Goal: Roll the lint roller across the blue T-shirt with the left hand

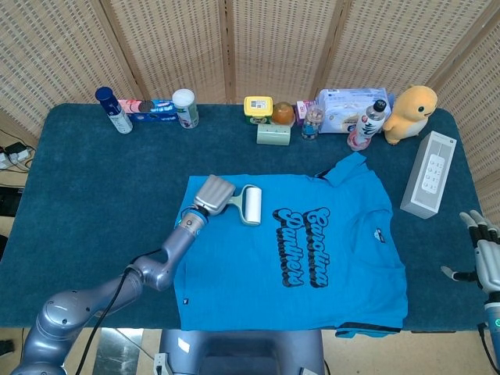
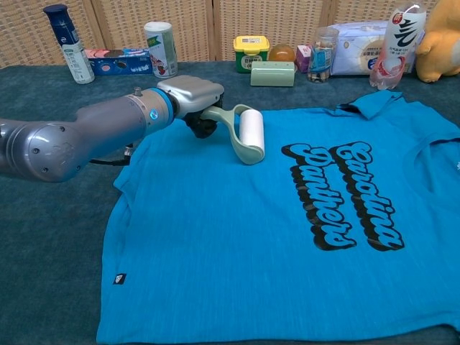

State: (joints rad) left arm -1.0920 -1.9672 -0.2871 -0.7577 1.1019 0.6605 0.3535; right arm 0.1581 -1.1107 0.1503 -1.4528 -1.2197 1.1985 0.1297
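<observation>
The left arm (image 2: 72, 136) is smooth silver-grey metal with a blue ring at the wrist and a black cable alongside. The left hand (image 2: 192, 93) has a pale grey shell; the right hand (image 1: 483, 250) shows grey, dark-jointed fingers.

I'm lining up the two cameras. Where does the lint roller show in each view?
Head view: lint roller sits left of centre, on the blue T-shirt, just left of the black lettering.
Chest view: lint roller sits upper centre, held by the left robot hand.
Shared landmark: the black lettering on the shirt.
</observation>
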